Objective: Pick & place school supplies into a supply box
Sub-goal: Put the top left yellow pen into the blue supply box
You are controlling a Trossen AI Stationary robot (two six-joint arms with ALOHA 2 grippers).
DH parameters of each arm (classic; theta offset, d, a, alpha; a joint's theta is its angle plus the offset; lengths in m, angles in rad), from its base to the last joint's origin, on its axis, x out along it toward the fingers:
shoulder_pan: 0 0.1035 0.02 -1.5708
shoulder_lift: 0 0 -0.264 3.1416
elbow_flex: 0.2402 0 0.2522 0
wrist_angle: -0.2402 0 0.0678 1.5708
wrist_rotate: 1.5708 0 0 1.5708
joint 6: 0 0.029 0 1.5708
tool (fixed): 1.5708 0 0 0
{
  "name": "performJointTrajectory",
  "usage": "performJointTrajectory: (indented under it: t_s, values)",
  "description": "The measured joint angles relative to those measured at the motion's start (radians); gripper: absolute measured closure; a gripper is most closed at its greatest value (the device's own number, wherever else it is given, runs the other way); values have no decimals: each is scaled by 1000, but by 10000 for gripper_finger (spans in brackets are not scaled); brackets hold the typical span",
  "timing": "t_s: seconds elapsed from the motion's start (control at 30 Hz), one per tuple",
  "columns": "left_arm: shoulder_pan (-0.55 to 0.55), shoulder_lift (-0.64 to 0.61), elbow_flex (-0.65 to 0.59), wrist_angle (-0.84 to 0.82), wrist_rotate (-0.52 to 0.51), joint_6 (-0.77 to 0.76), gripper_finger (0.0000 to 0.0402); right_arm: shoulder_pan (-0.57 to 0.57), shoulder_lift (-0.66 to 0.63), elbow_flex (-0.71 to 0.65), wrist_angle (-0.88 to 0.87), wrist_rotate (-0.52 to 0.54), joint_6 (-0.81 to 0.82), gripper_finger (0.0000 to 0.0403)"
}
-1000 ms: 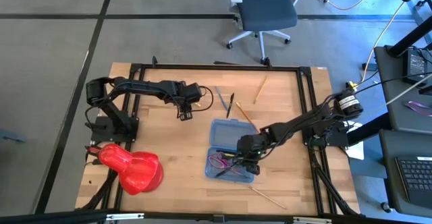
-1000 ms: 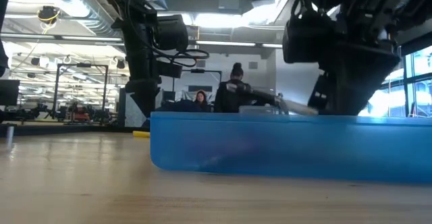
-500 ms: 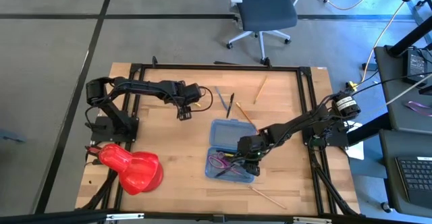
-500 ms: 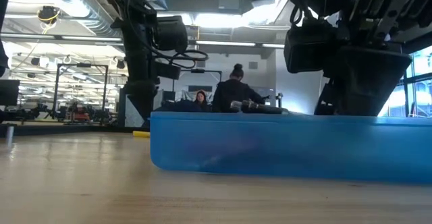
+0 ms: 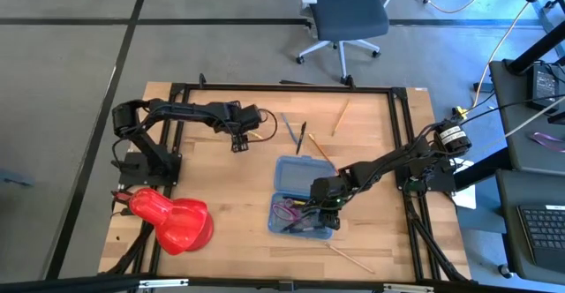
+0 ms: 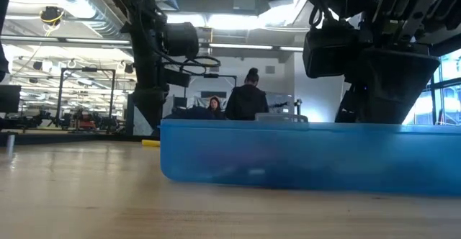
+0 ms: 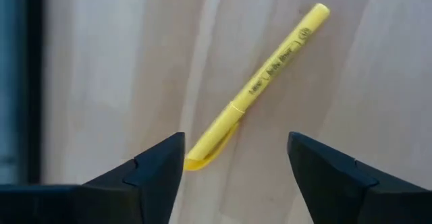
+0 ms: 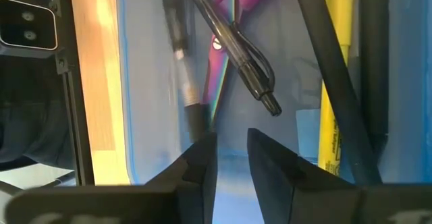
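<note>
Two arms share the wooden surface [image 5: 221,196], and we take the blue supply box [image 5: 302,196] as our landmark. Our right tool [image 5: 325,206] hovers over the box's near half by its right edge, its fingers [image 8: 202,158] set narrow with only a thin gap between them and nothing held. Just beyond them inside the box lie the purple-handled scissors [image 8: 226,42], a black pen [image 8: 233,42] crossing over them, a second dark pen [image 8: 181,55] alongside, and a yellow pen [image 8: 334,69] along one wall. Our left tool [image 5: 237,143] hangs well away from the box, up and to its left, fingers [image 7: 152,173] spread wide above a yellow highlighter [image 7: 260,86] lying on the surface. Beyond the box's far edge rest a few loose pens [image 5: 300,134] and a wooden pencil [image 5: 341,116]. Another pencil [image 5: 350,258] lies near the box's front right corner.
</note>
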State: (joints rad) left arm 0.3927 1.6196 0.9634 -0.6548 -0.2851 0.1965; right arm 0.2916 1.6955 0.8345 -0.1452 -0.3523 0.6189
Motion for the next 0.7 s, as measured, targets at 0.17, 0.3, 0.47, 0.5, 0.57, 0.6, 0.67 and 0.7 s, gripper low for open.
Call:
performJointTrajectory:
  t_s: [0.17,0.3,0.47,0.5,0.57,0.6,0.67,0.7]
  values:
    - [102,0,0,29,131,122,146,0,0,0,0,0,-2,315]
    - [158,0,0,58,175,195,146,0,0,0,-1,7,-2,315]
    - [192,0,0,52,222,264,146,-1,0,0,-1,26,-9,315]
    - [196,0,0,50,227,273,146,-1,0,0,-1,26,-21,315]
    - [201,8,1,57,236,279,146,-1,0,0,-1,27,-28,315]
    - [201,18,2,60,236,278,146,-1,0,0,-1,27,-28,315]
    - [201,37,2,54,236,268,146,-1,-1,0,-1,27,-28,315]
    - [201,52,2,60,236,267,146,-1,-1,0,-1,27,-28,315]
